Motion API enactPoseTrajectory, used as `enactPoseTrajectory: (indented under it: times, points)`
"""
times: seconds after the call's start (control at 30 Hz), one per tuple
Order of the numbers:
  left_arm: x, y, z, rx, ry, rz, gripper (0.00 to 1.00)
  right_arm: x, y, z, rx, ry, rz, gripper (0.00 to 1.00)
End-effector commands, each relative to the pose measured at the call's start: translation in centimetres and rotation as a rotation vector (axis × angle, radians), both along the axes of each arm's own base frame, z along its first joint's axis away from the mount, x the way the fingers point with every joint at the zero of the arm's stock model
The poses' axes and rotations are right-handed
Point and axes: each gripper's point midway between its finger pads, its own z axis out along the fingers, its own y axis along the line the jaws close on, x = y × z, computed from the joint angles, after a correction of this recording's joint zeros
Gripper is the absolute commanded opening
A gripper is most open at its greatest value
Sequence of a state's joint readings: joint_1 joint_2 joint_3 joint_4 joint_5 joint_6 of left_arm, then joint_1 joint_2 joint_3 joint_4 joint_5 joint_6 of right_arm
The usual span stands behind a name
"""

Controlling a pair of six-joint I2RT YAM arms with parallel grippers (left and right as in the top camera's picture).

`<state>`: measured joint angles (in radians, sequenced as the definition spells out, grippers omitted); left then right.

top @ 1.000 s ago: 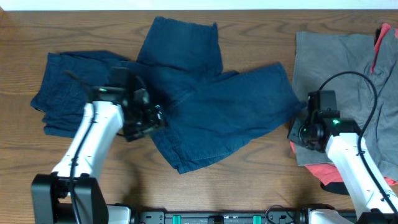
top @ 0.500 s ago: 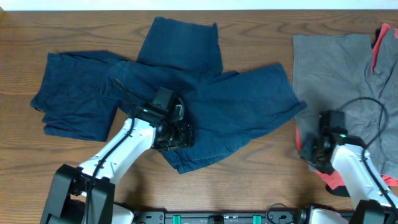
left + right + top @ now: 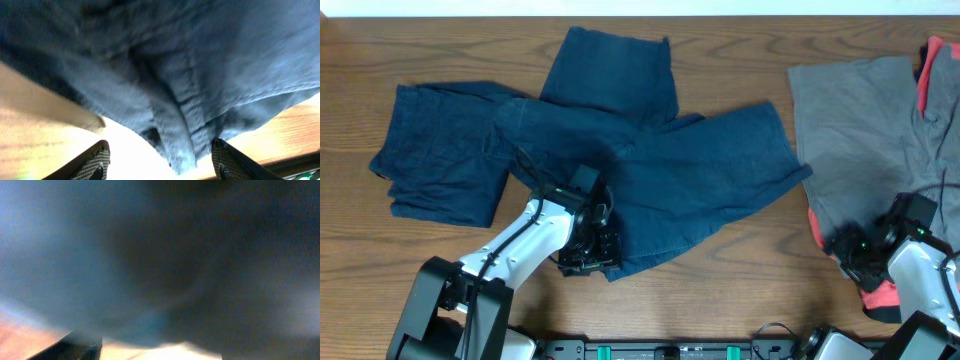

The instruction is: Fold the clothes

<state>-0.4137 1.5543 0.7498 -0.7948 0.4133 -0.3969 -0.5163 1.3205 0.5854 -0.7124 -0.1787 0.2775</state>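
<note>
Dark navy shorts [image 3: 690,185] lie spread across the table's middle, and another navy piece [image 3: 440,150] lies flat at the left. My left gripper [image 3: 588,255] sits at the spread shorts' front hem. In the left wrist view it [image 3: 162,162] is open, its fingers [image 3: 95,161] wide apart, and a navy cloth corner [image 3: 180,150] hangs loose between them. A grey garment [image 3: 865,130] lies at the right over a red one [image 3: 880,295]. My right gripper [image 3: 840,245] hovers at their front left corner. Its view is blurred dark cloth with only one finger [image 3: 70,347] showing, far to the side.
Bare wooden table [image 3: 720,290] shows along the front edge and between the navy shorts and the grey garment. The table's far edge [image 3: 470,22] runs close behind the clothes. Red cloth [image 3: 938,60] also peeks out at the back right.
My left gripper slid toward the front edge, down to the shorts' hem. My right gripper left the shorts' right corner, opened, and drew back to the front right over the red and grey garments.
</note>
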Motion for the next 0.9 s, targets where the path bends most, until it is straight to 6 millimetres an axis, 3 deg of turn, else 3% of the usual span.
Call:
enactPoseTrajectory:
  times: [0.0,0.07,0.13,0.23,0.37,0.43,0.5,0.57,0.67,0.73,0.8,0.87]
  points:
    - [-0.9,0.1,-0.2,0.004,0.041,0.008,0.66,4.9,4.0,4.2,0.188,-0.297,0.248,0.79]
    - [-0.9,-0.4,-0.1,-0.023,0.045,0.012,0.67,5.7,4.0,4.7,0.187,-0.338,0.261,0.8]
    - [-0.7,-1.3,0.2,-0.077,0.049,0.018,0.75,6.8,3.6,5.1,0.16,-0.384,0.266,0.78]
    - [-0.4,-2.7,0.7,-0.161,0.048,0.024,0.78,8.5,3.2,5.7,0.12,-0.449,0.284,0.79]
    - [-0.2,-3.0,0.8,-0.17,0.048,0.045,0.8,9.8,3.7,6.2,0.105,-0.493,0.309,0.8]
    - [-0.2,-3.0,0.8,-0.169,0.049,0.047,0.8,9.4,3.7,5.7,0.089,-0.451,0.299,0.75]
    - [-0.2,-3.0,0.8,-0.166,0.053,0.057,0.81,7.5,1.7,3.9,0.015,-0.3,0.148,0.75]
    - [-0.2,-3.0,0.8,-0.164,0.056,0.064,0.8,6.9,1.4,3.6,0.004,-0.264,0.116,0.76]
    - [-0.2,-3.0,0.8,-0.164,0.055,0.064,0.8,8.4,5.6,5.7,0.158,-0.454,0.399,0.75]
    - [-0.1,-3.0,0.8,-0.166,0.052,0.064,0.8,8.6,8.4,7.7,0.28,-0.589,0.538,0.68]
    - [-0.1,-3.0,0.8,-0.166,0.051,0.063,0.8,8.7,10.3,9.6,0.378,-0.701,0.617,0.64]
    - [-0.1,-3.0,0.8,-0.166,0.052,0.064,0.8,9.0,10.8,10.6,0.413,-0.755,0.634,0.64]
